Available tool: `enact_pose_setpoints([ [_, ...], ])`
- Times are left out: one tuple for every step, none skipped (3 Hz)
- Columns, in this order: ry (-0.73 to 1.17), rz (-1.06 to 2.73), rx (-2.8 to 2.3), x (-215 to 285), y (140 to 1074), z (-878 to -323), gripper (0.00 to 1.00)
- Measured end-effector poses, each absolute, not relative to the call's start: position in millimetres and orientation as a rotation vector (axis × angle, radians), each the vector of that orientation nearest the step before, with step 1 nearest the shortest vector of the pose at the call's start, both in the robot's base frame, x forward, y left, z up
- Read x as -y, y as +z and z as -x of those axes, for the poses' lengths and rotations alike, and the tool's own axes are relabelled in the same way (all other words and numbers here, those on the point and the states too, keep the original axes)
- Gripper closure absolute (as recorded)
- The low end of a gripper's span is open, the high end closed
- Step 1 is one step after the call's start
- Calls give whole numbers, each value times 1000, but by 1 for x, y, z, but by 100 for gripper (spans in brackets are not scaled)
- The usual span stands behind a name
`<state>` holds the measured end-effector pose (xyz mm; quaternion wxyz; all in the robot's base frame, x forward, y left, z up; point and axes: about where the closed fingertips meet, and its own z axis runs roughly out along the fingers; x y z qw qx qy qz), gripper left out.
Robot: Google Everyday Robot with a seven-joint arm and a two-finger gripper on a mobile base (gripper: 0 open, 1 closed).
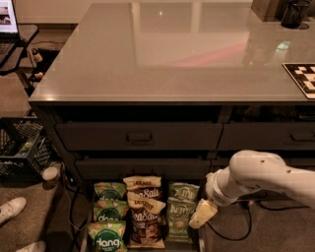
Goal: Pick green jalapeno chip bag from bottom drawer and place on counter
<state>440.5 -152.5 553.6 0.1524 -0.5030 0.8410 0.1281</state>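
The bottom drawer (86, 231) is pulled open at floor level and holds rows of chip bags. Two olive-green jalapeno chip bags with white "Kettle" script lie in its right column, one in front (179, 219) and one behind (184, 191). Brown-and-cream "Sea Salt" bags (145, 216) fill the middle and bright green "dang" bags (107, 235) the left. My gripper (201, 215) hangs from the white arm (256, 177) at the drawer's right edge, just right of the front jalapeno bag. The counter (172, 54) is the wide glossy grey top above.
Two closed dark drawers with bar handles (140, 137) sit under the counter. A checkered board (302, 76) and a dark cup (294, 12) are on the counter's right. A black crate (19, 147), cables, a laptop (7, 24) and white shoes (12, 209) are at the left.
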Motion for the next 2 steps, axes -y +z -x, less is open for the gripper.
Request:
enact_pose_setpoints([
  [392,1430,-2307,146,507,-467,0],
  [396,1417,-2219,150,472,-490,0],
])
